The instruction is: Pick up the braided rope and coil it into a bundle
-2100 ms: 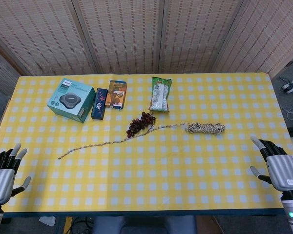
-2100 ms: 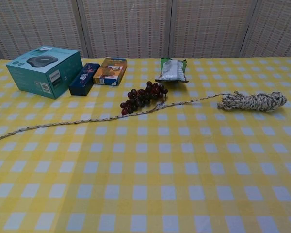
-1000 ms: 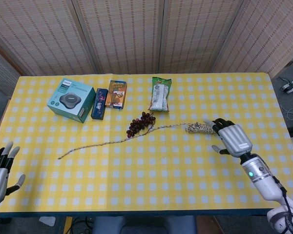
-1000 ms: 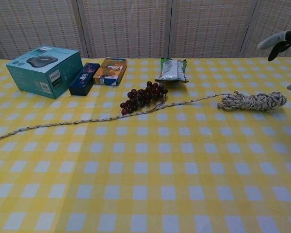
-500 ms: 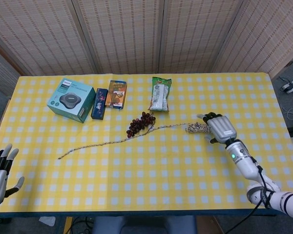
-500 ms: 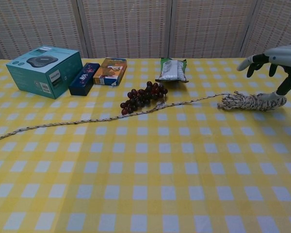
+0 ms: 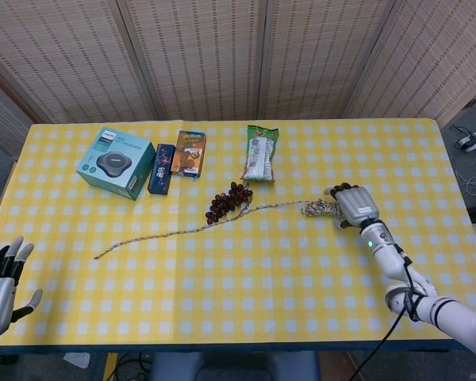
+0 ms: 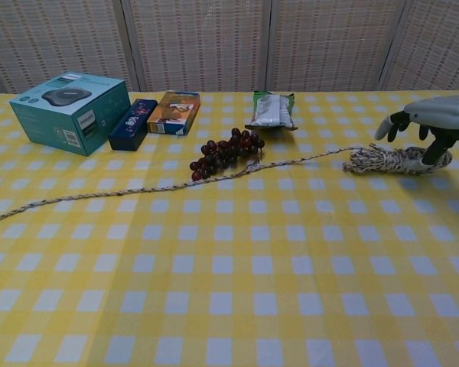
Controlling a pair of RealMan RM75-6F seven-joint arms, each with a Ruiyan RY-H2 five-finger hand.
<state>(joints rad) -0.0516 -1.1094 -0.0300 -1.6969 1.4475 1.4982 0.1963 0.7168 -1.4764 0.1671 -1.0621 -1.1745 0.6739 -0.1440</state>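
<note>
The braided rope lies on the yellow checked table (image 7: 262, 294). Its bundled end (image 7: 320, 209) (image 8: 382, 159) sits at the right, and its long tail (image 7: 182, 231) (image 8: 138, 189) runs left past the grapes. My right hand (image 7: 351, 205) (image 8: 432, 118) hovers over the right part of the bundle. Its fingers arch down on the far side and its thumb touches the bundle's right end, but nothing is lifted. My left hand (image 7: 0, 290) hangs off the table's near left corner with fingers apart, holding nothing. It does not show in the chest view.
A bunch of dark grapes (image 7: 228, 201) (image 8: 226, 151) lies against the rope's tail. Behind it stand a teal box (image 7: 115, 162), a dark blue box (image 7: 161, 169), an orange box (image 7: 190, 153) and a green snack pack (image 7: 259, 152).
My right hand has come in from the table's right edge and lowered onto the rope bundle. The left hand has shifted a little sideways. The rope has not moved.
</note>
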